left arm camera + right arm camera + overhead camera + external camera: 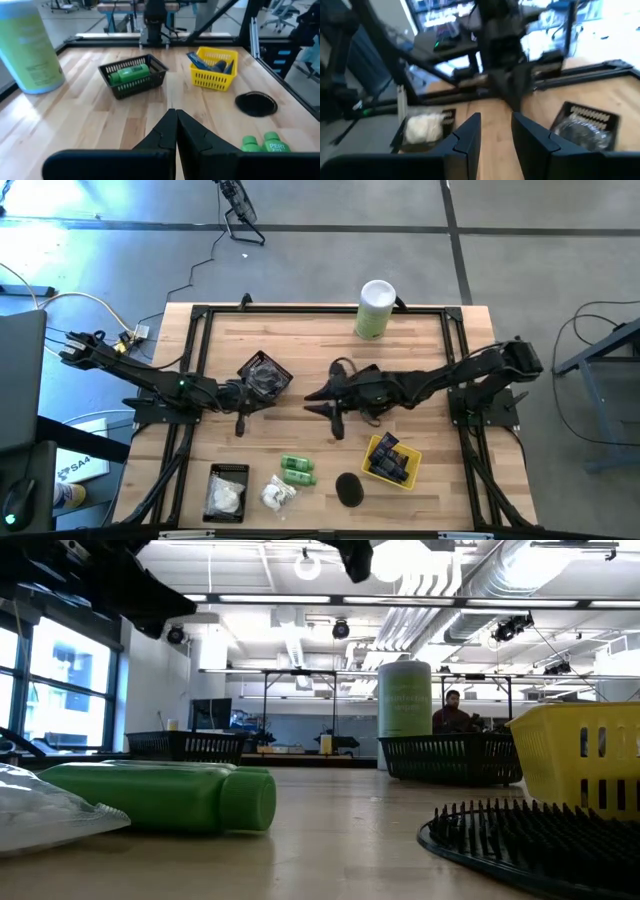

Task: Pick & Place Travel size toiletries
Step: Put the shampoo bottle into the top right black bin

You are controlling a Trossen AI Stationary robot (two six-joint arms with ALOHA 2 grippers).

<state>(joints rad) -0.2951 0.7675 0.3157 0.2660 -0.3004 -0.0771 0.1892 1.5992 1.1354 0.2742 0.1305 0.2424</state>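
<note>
Two bright green little bottles (297, 470) lie side by side on the table near the front, and also show in the left wrist view (262, 144). Beside them lie a white crinkly packet (278, 495) and a flat black round disc (348, 488). Dark navy tubes (200, 60) lie in the yellow basket (392, 460). A third green bottle (130, 75) lies in a black basket (150, 82). My left gripper (175, 117) is shut and empty above the table's middle left. My right gripper (495, 135) is open and empty above the middle.
A tall white-and-green canister (375, 308) stands at the far edge. A black basket (265, 375) with crinkly contents sits beside my left gripper. A black tray (228, 492) holding white packets sits front left. A person (450, 710) shows in the room beyond.
</note>
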